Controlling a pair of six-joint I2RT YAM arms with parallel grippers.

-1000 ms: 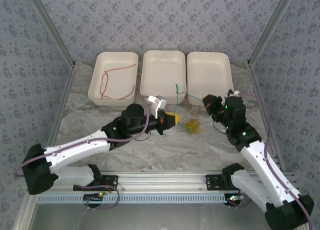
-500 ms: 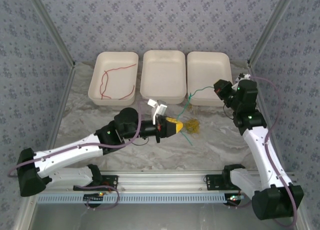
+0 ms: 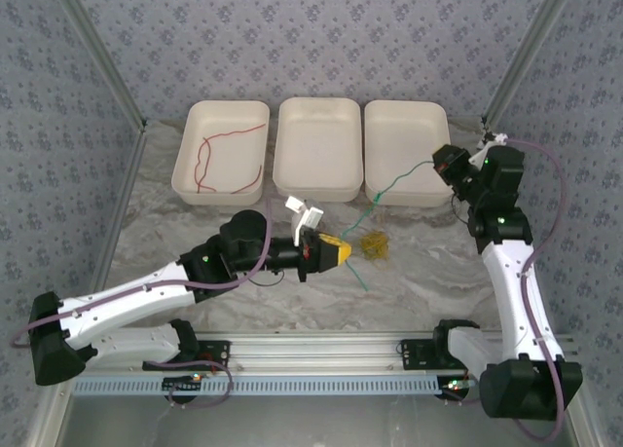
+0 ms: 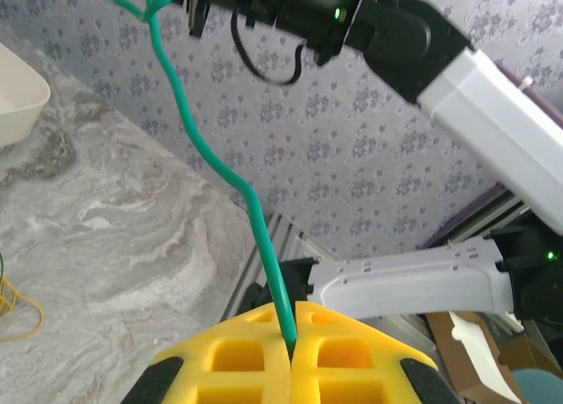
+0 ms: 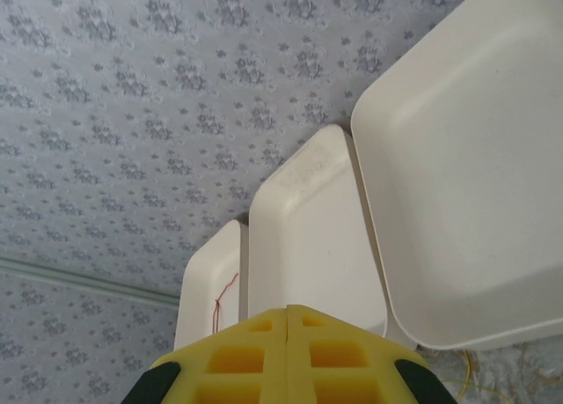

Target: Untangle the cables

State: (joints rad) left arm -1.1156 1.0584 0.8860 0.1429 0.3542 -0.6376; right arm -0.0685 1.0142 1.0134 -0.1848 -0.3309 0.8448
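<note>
Green cable (image 4: 273, 281) strung above counter (image 3: 292, 291) between both end effectors.
Left end effector (image 3: 343, 253) clamped on one end, right end effector (image 3: 440, 164) clamped on other; yellow cable (image 3: 375, 244) bunched on counter beneath, red cable (image 3: 229, 160) in left tray (image 3: 187, 182).

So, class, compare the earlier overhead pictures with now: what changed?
The right arm swung right and back, its shut jaws drawing the green cable out. The left arm, jaws shut on that cable, edged slightly nearer. Red cable, yellow cable and trays stayed put.
</note>
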